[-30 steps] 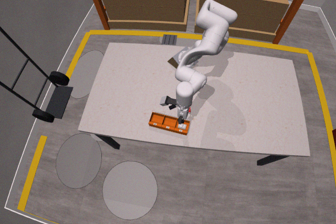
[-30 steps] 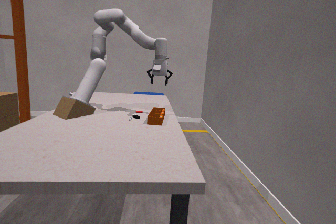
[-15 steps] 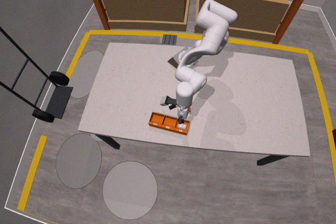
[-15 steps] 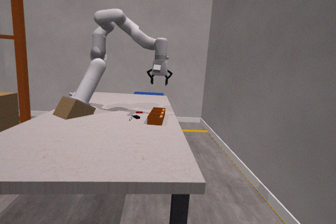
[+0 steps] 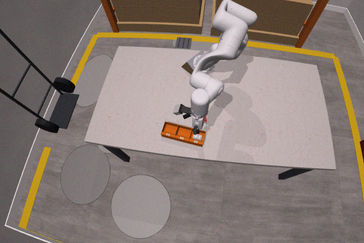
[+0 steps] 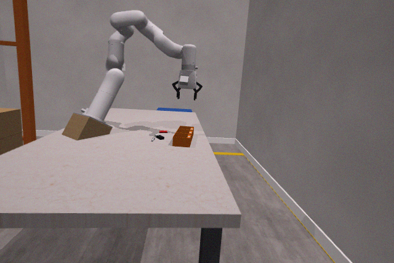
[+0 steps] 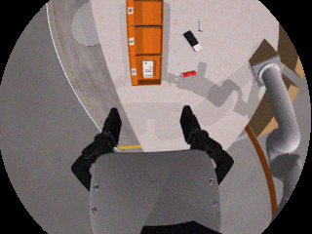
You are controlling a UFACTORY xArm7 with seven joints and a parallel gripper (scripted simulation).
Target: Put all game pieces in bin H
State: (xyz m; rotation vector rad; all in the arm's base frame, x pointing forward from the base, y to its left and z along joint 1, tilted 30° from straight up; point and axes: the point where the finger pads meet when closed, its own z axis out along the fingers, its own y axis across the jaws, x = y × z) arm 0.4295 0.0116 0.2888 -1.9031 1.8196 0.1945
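An orange tray of three bins (image 5: 182,133) stands near the table's front edge; it also shows in the side view (image 6: 183,136) and in the wrist view (image 7: 144,39). A white game piece with dark spots (image 7: 148,69) lies in the end bin nearest my arm; it also shows in the overhead view (image 5: 197,138). My gripper (image 6: 186,95) hangs high above the tray, open and empty; its fingers show in the wrist view (image 7: 152,127). I cannot read the bin labels.
On the table beside the tray lie a small red item (image 7: 189,73), a black and white item (image 7: 191,41) and a small grey item (image 7: 201,25). The arm's tan base block (image 6: 85,126) stands at the table's back.
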